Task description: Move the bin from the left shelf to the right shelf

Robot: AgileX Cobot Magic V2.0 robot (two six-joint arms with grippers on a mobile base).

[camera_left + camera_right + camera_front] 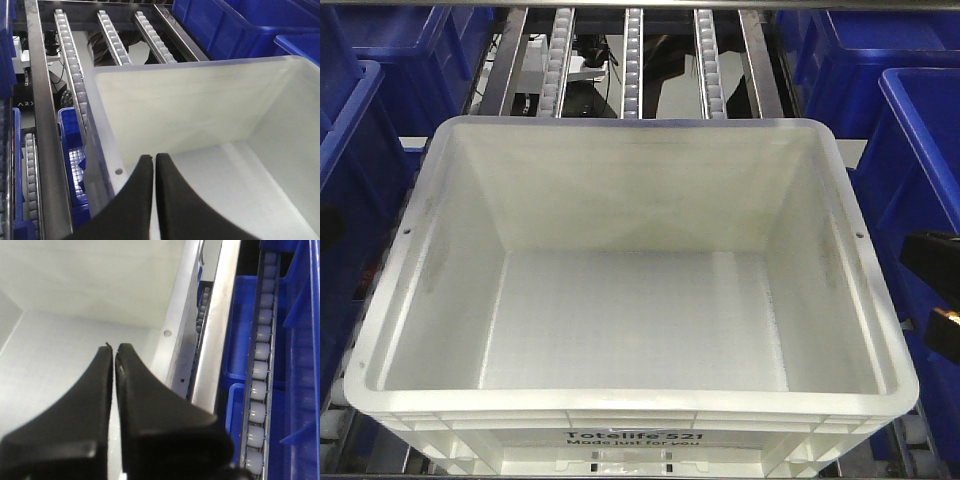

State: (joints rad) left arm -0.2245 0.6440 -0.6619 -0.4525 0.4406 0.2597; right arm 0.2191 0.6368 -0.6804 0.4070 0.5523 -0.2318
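On roller rails (633, 60), apparently, one bin (630, 402)

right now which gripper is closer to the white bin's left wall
Left. The left gripper sits just outside the white bin by its left wall; the right gripper is across by the right wall.

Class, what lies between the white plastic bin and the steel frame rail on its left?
Left wrist view: a grey roller track beside the white plastic bin, a blue plastic tote below it.
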